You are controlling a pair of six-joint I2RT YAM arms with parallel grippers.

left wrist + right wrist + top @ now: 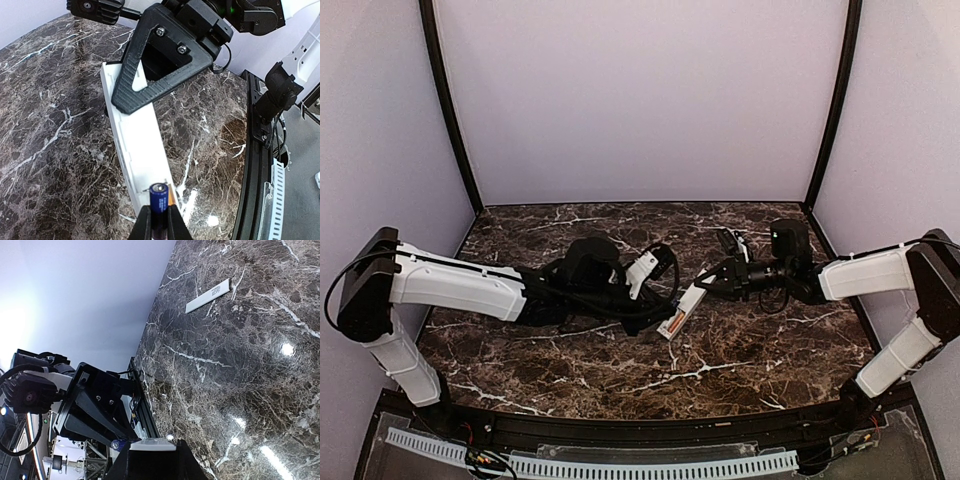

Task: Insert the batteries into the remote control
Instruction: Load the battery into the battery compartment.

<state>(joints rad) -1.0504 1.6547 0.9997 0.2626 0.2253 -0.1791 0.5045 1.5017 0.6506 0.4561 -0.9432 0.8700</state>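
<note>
Left gripper [159,226]: I pinch a battery [159,197] upright, just short of the slot, ready to seat it.
Right gripper [150,450]: I clamp the remote control [142,150], steadying it for loading.

Tabletop [620,370]: dark brown marble pattern, white veins, carried glossy glints. Walls [640,100]: plain pale lilac, enclosed three sides. Corner posts [450,110]: two, black, stood at rear.
</note>
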